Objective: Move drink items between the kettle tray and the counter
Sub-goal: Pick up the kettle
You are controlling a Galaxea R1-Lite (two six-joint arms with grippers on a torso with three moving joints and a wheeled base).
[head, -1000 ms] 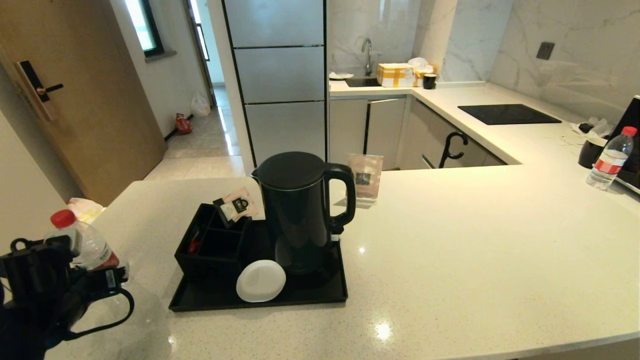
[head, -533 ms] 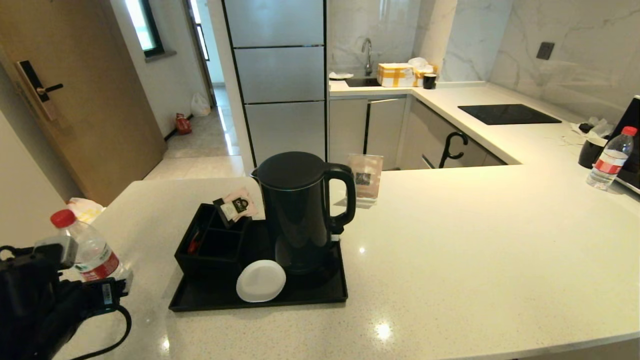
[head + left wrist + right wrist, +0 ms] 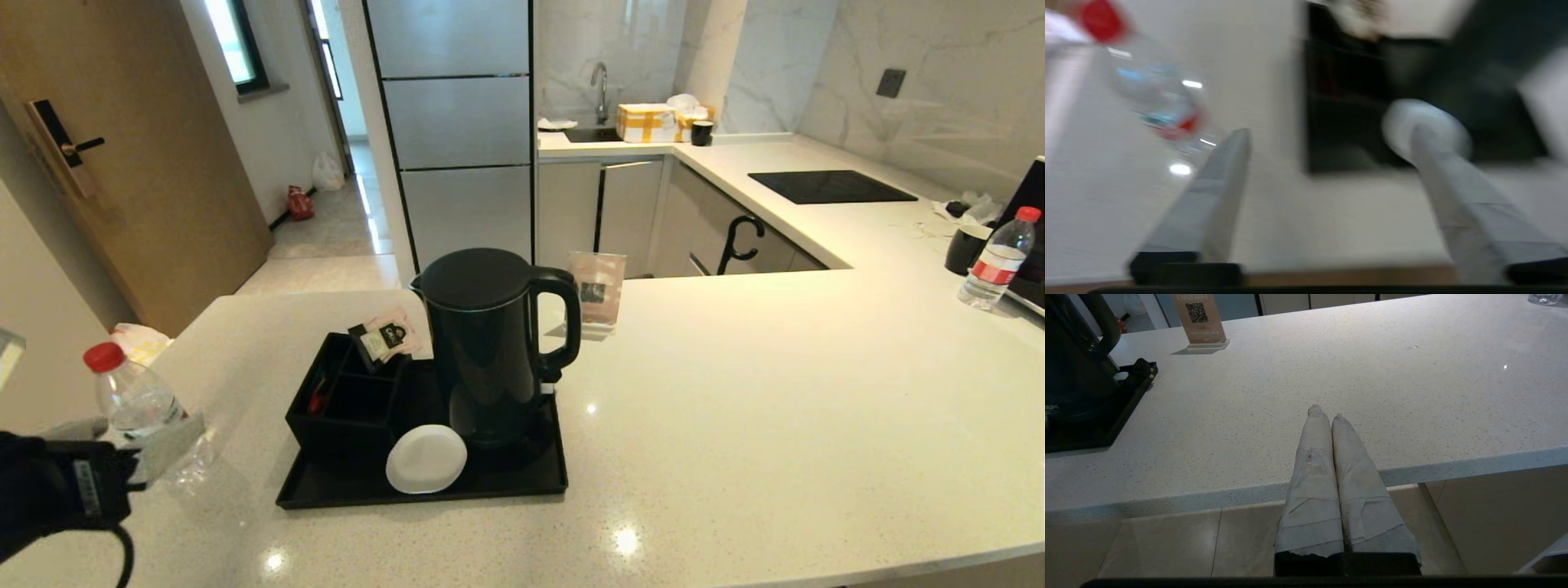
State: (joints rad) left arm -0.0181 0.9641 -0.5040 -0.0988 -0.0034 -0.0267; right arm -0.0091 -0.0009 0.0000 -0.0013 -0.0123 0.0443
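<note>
A clear water bottle [image 3: 135, 400] with a red cap stands upright on the counter [image 3: 735, 408], left of the kettle tray [image 3: 424, 488]. The black kettle [image 3: 490, 351] sits on the tray beside a white coaster [image 3: 425, 458] and a black compartment box [image 3: 343, 400]. My left gripper [image 3: 122, 439] is at the near-left corner, open and empty. In the left wrist view the bottle [image 3: 1163, 106] lies beyond and outside one finger [image 3: 1220, 188], apart from the left gripper [image 3: 1331, 132]. My right gripper [image 3: 1325, 412] is shut, parked over the counter's front edge.
A second bottle [image 3: 996, 260] and a dark cup [image 3: 965, 249] stand far right near the wall. A QR sign stand [image 3: 598, 294] is behind the kettle. A black hob panel [image 3: 829, 186] lies on the far counter. Tea sachets [image 3: 388, 335] stick out of the box.
My left gripper has drawn back and up from the bottle toward the near-left corner. The bottle stays standing where it was. The right arm has not moved.
</note>
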